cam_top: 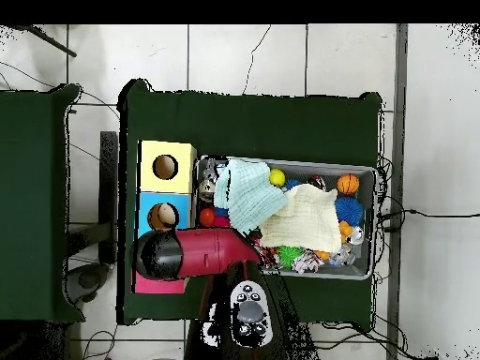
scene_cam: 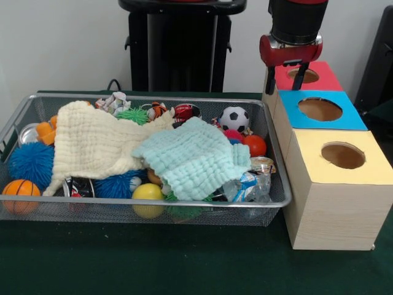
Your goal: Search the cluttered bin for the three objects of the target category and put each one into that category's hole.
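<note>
Wire-mesh rectangular bin (scene_cam: 275, 161) holds an orange basketball-patterned ball (scene_cam: 20, 188), a cream knitted cloth (scene_cam: 92, 144), a mint-green knitted cloth (scene_cam: 193, 157) and a black-and-white miniature football (scene_cam: 234, 118). Right of the bin stands a wooden box row with yellow (scene_cam: 344, 155), blue (scene_cam: 320, 109) and red (scene_cam: 306, 76) holed tops. The gripper (scene_cam: 285, 79) hangs over the red top, fingers parted and empty.

The red arm (cam_top: 202, 253) reaches over the red box (cam_top: 161, 284), beside the wire bin (cam_top: 361, 274) of clutter.
</note>
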### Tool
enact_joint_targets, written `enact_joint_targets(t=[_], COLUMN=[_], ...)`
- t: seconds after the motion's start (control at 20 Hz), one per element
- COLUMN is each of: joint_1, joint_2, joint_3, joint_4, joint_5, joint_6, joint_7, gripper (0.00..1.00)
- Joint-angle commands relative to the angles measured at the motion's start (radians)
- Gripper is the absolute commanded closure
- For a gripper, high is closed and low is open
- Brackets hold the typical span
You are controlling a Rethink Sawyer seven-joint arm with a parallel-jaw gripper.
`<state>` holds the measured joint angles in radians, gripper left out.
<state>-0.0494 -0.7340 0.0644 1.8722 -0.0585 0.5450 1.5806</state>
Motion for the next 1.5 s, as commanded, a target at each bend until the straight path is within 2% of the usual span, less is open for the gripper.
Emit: enact_joint_targets(t=[0.05,0.35,0.7,1.3,1.4,1.5], joint_1=[-0.043,-0.04,-0.03,-0.044,-0.052,-0.072], joint_2=[0.027,0.035,0.006,-0.089,-0.09,-0.061], joint_3=[0.036,0.034,0.025,0.016,0.019,0.033], joint_4=[-0.168,-0.201,-0.24,-0.187,-0.189,-0.19], joint_5=[-0.03,-0.039,-0.042,-0.047,-0.051,-0.059], joint_6=[-0.017,0.017,0.132,0.223,0.223,0.184], joint_7=[0.065,0.052,0.049,0.019,0.01,-0.005], gripper=[0.0,0.0,0.0,0.0,0.0,0.0])
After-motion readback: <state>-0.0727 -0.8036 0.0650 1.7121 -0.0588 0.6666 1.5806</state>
